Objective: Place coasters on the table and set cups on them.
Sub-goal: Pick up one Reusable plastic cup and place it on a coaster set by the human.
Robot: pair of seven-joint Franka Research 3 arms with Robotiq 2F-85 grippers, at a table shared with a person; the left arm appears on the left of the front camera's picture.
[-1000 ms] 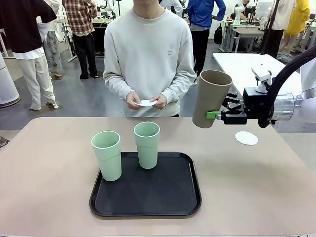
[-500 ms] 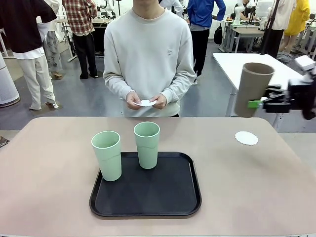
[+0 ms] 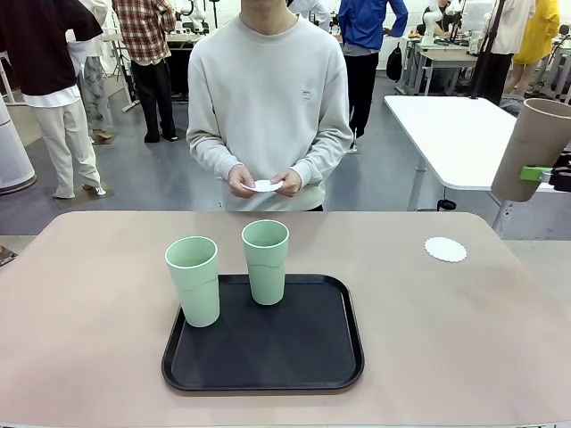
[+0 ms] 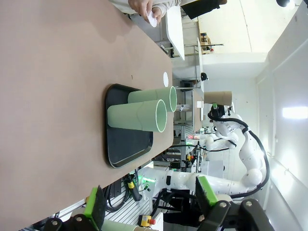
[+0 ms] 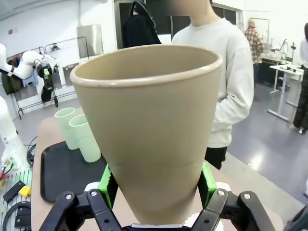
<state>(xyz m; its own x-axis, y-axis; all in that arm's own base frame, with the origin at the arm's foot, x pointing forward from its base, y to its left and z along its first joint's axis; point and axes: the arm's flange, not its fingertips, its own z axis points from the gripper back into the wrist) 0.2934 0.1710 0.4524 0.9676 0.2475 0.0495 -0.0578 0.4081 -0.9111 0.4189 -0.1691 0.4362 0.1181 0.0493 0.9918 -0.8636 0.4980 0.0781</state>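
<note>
Front view, read left to right. The left mint cup (image 3: 193,281) and the right mint cup (image 3: 266,261) stand upright on the tray (image 3: 268,366), well apart from the right pincer (image 3: 533,172), low and to its left. A second coaster (image 3: 265,185) is held in the person's hands (image 3: 241,181) across the table (image 3: 89,312), also far to that pincer's left. One coaster (image 3: 445,249) lies flat on the table, bare, below the right pincer and a little to its left. The brown cup (image 3: 533,147) is carried in the air at the picture's right edge, slightly tilted, with the right pincer clamped on its lower wall.

Progress, as judged: one coaster has been laid and no cup has been set on it. The brown cup is in transit and both mint cups are left to be moved. Whether a third coaster is among what the hands hold cannot be told. The task is taken to be in its early part.

Differences between views. From the right wrist view the grip is confirmed: green pads are pressed on either side of the brown cup near its base, its mouth wide towards the camera. From the front view the gap between cup and coaster is given. In the left wrist view the left pincer (image 4: 150,199) is shown with fingers apart and nothing between them, with the tray well ahead of it.
</note>
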